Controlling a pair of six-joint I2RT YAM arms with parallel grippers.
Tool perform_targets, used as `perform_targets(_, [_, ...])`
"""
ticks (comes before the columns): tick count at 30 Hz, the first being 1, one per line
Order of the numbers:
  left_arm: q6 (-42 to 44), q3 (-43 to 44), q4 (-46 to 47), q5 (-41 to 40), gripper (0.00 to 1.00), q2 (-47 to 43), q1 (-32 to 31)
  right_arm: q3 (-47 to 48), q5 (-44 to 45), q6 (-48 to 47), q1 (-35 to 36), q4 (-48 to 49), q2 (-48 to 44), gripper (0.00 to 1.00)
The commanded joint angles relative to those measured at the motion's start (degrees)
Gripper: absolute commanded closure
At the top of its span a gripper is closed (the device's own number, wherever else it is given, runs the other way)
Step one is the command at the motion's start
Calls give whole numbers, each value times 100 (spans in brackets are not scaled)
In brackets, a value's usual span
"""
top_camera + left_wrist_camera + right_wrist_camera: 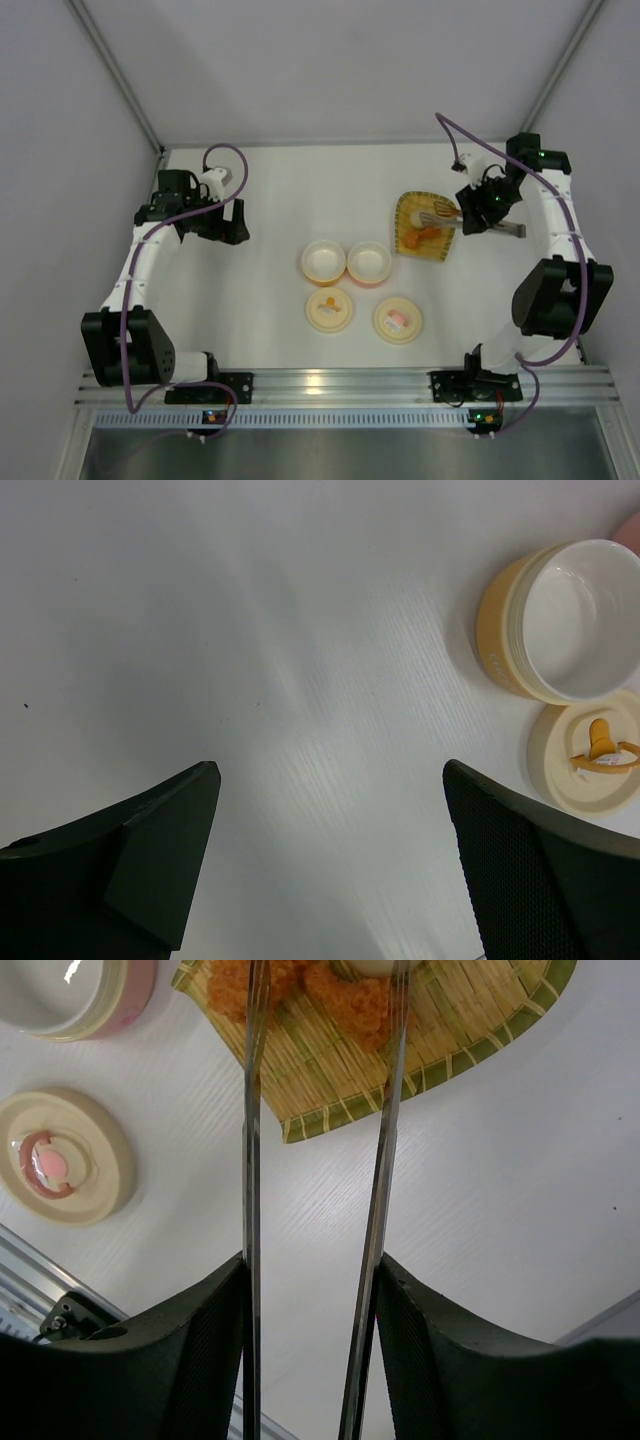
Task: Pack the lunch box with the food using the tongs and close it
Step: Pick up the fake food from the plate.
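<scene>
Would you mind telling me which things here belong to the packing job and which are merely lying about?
Job: yellow tub, pink tub, orange-picture lid, pink-picture lid, food, tongs in the right gripper.
Merely there: woven tray under the food; left gripper, open and empty.

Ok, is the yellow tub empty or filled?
Empty: the left wrist view shows the yellow tub with a bare white inside, nothing in it; its lid lies off beside it.

The white tabletop [270, 200] is being lit brightly and evenly from above, with only faint, soft shadows being cast. Pale glare streaks are being reflected off it in the left wrist view. The left tool [330, 770] and right tool [312, 1260] are being rendered dark and slightly blurred.
</scene>
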Motion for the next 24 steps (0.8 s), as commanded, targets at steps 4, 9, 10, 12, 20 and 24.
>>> perform_targets(4, [-53,170,19,83,2,-164,5,194,156,363,140,729,296,51])
perform_targets(9, [-53,197,28,83,2,-85,5,168,173,522,219,966,507,52])
perform_targets(10, [-62,205,28,74,2,-85,5,159,173,548,237,1053,533,52])
perform_targets(12, [-53,214,37,83,2,-59,13,177,164,601,263,1107,612,52])
perform_targets(20, [-27,188,37,21,2,-23,5,133,191,715,430,1300,788,52])
perform_targets(24, [-18,153,19,13,2,-24,5,89,226,742,439,1362,893,52])
